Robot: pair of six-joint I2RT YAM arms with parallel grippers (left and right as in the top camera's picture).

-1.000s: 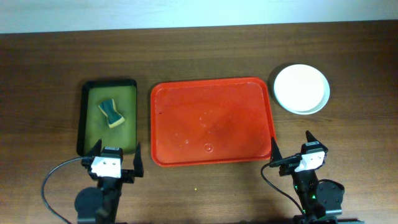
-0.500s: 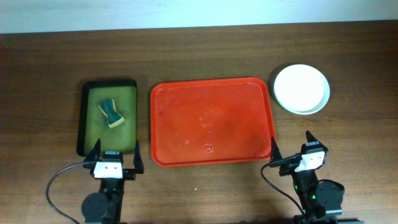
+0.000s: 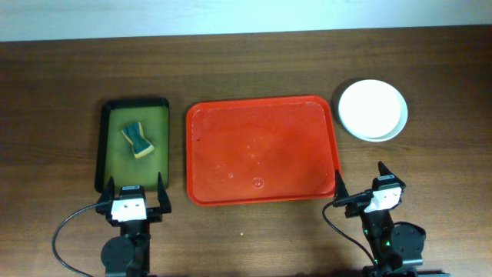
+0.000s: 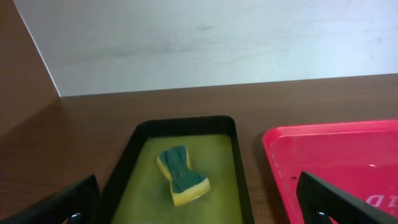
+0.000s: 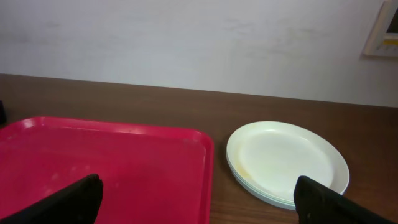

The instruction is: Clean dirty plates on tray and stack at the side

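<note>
The red tray [image 3: 261, 150] lies in the middle of the table with no plate on it, only a few water drops. It also shows in the left wrist view [image 4: 336, 155] and the right wrist view [image 5: 112, 162]. The plates [image 3: 373, 109] sit stacked on the table to the right of the tray, a white one on top; the right wrist view [image 5: 286, 158] shows a faint yellow smear on it. My left gripper [image 3: 131, 190] is open and empty, just in front of the olive tray. My right gripper [image 3: 359, 181] is open and empty, in front of the red tray's right corner.
A black-rimmed olive-green tray [image 3: 115, 165] lies left of the red tray and holds a green and yellow sponge [image 3: 137, 139], which also shows in the left wrist view [image 4: 181, 174]. A white wall runs along the table's far edge.
My left gripper has shifted slightly to the left, still in front of the olive tray. The right arm has not moved.
</note>
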